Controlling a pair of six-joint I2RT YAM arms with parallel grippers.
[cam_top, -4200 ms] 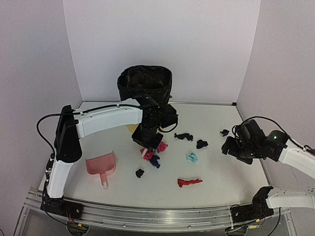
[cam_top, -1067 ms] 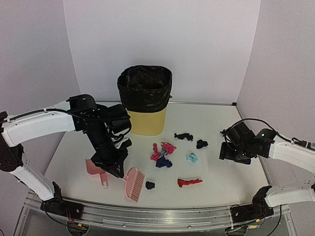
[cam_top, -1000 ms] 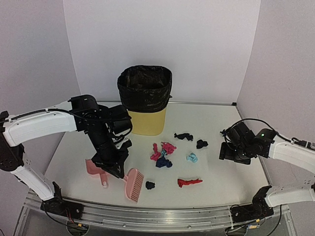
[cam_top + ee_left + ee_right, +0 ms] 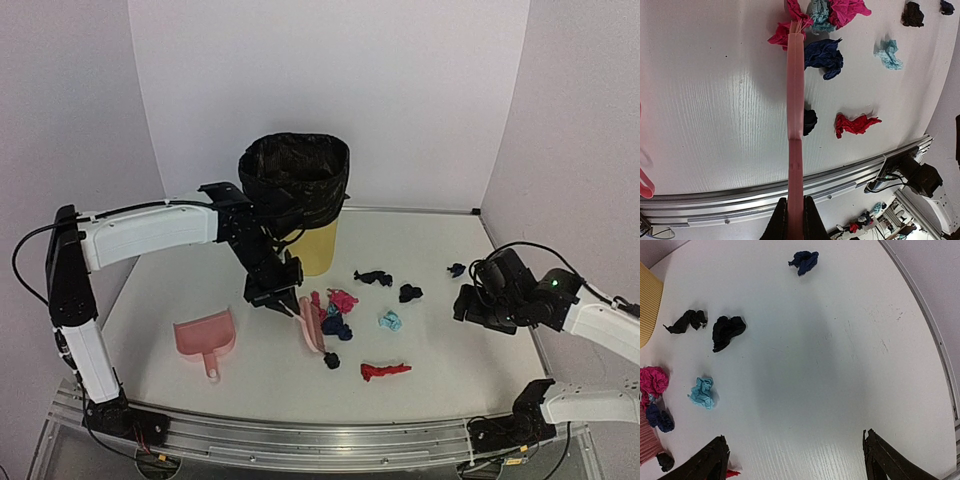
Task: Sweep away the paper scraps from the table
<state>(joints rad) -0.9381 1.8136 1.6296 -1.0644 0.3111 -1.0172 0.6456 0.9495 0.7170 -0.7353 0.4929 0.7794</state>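
My left pincer point(image 4: 795, 222) pinches the brush point(image 4: 795, 95), bristles against the paper scraps point(image 4: 826, 54) to herd them together (right pincer point(image 4: 795, 460) hangs spread, aside).

pink dustpan point(image 4: 205, 336) lying flat, pink brush point(image 4: 311, 327), black-lined yellow bin point(image 4: 294, 180) behind

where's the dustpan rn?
Top view: the pink dustpan lies untouched at the front left of the table, left of the brush held by the left gripper and the paper scraps.
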